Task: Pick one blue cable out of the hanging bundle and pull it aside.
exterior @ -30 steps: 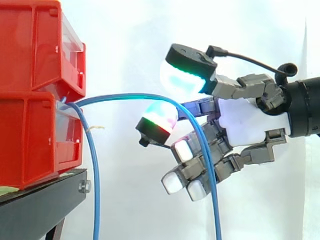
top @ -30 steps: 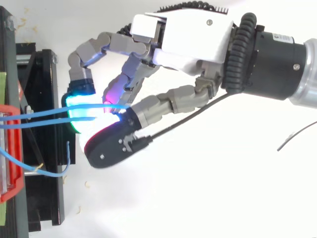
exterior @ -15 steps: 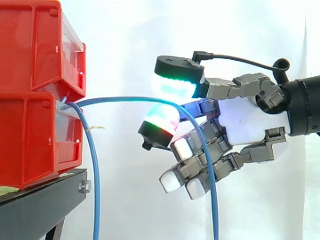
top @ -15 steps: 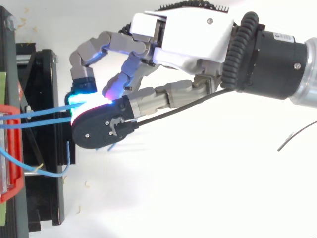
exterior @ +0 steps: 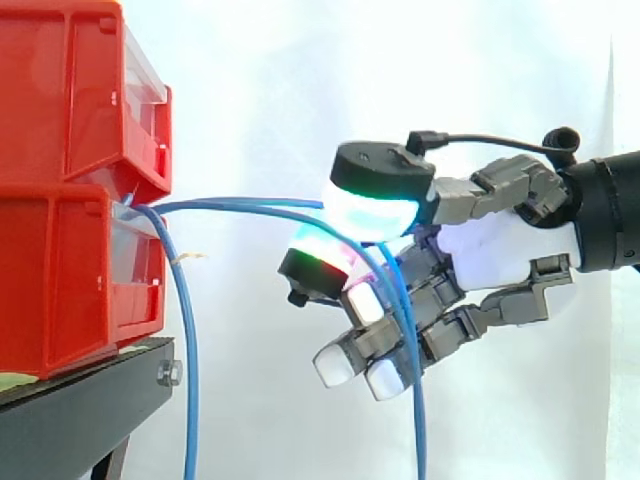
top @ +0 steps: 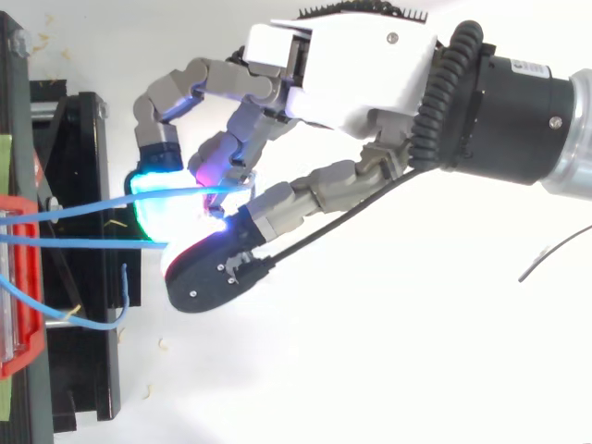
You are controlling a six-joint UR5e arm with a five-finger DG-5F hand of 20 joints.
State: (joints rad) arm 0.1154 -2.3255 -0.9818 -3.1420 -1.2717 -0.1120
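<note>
Blue cable (top: 176,192): it leaves the front edge of the lower red bin (exterior: 60,290) and runs almost level to my hand.
My hand (exterior: 490,245): the fingers are curled, and the thumb pad and one finger pad pinch this cable.
Second cable (top: 92,242): it starts from the same edge and passes under my thumb.
Third cable (exterior: 188,350): it hangs near the front edge of the black stand (exterior: 90,400).
Open room: it lies between the bin's front edge and my pads, before the white curtain (exterior: 260,80).
</note>
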